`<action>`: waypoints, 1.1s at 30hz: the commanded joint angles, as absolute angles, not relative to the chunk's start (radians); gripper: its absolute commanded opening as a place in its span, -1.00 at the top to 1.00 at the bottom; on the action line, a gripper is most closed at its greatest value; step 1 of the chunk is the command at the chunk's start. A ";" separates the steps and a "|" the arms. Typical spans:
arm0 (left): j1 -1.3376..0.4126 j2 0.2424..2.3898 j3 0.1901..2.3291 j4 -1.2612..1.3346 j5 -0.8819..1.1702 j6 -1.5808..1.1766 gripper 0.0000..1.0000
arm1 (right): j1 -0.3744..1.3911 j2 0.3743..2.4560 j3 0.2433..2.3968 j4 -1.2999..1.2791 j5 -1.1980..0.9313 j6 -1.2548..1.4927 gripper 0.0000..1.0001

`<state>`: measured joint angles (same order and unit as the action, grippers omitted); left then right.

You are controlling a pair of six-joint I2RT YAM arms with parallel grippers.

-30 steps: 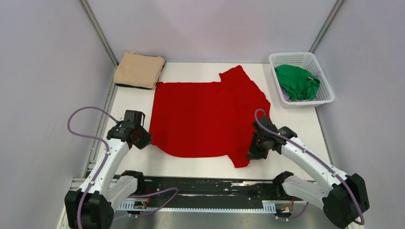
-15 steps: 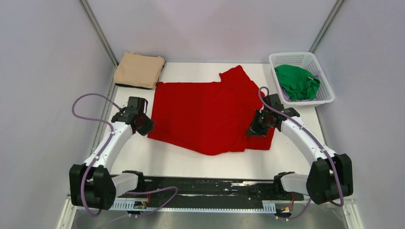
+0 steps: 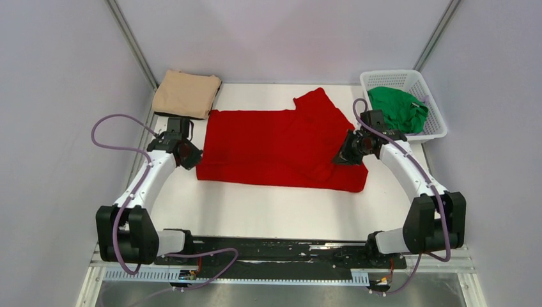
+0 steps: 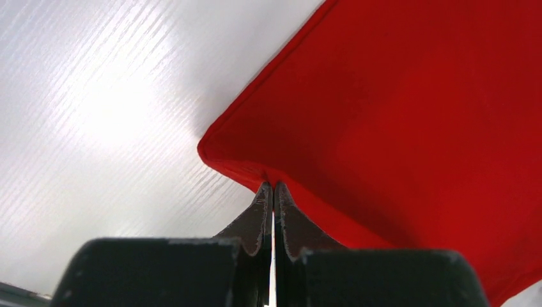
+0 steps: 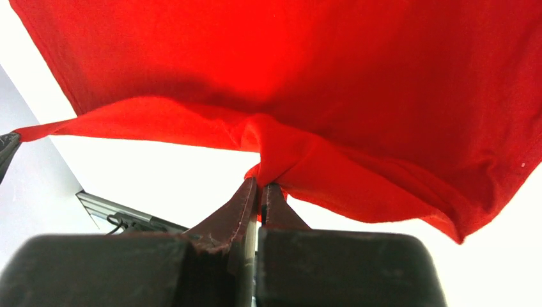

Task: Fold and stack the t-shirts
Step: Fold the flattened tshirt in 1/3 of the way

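Observation:
The red t-shirt (image 3: pixel 281 144) lies spread across the middle of the white table, its near part doubled back over itself. My left gripper (image 3: pixel 192 155) is shut on the shirt's left corner (image 4: pixel 220 150). My right gripper (image 3: pixel 345 155) is shut on a bunched bit of the right edge (image 5: pixel 275 150). In the left wrist view my gripper (image 4: pixel 273 187) pinches the hem. In the right wrist view my gripper (image 5: pixel 261 182) holds lifted cloth that sags above the table. A folded tan t-shirt (image 3: pixel 186 93) lies at the far left corner. The green t-shirt (image 3: pixel 396 109) sits crumpled in the basket.
The white lattice basket (image 3: pixel 441 131) stands at the far right corner. Grey walls close in the left, right and far sides. A bare strip of table (image 3: pixel 275 211) runs between the red shirt and the black rail at the arm bases.
Both grippers have moved away from the near edge toward the far side, carrying the red shirt's near hem with them. The shirt now covers a shorter strip.

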<state>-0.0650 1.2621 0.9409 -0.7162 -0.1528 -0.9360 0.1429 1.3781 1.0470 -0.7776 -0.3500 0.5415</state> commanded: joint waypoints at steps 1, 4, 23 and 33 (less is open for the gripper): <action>-0.048 1.294 0.991 -0.684 -0.184 -0.912 1.00 | 0.131 1.407 1.130 -0.732 -0.330 0.496 1.00; -0.040 1.323 1.002 -0.667 -0.187 -0.908 1.00 | 0.121 1.441 1.162 -0.724 -0.330 0.476 1.00; -0.022 1.544 1.038 -0.544 -0.207 -0.887 0.44 | 0.091 1.859 1.454 -0.607 -0.212 0.313 0.80; -0.017 1.442 1.091 -0.578 -0.149 -0.823 -1.00 | 0.091 1.782 1.452 -0.626 -0.224 0.389 -0.79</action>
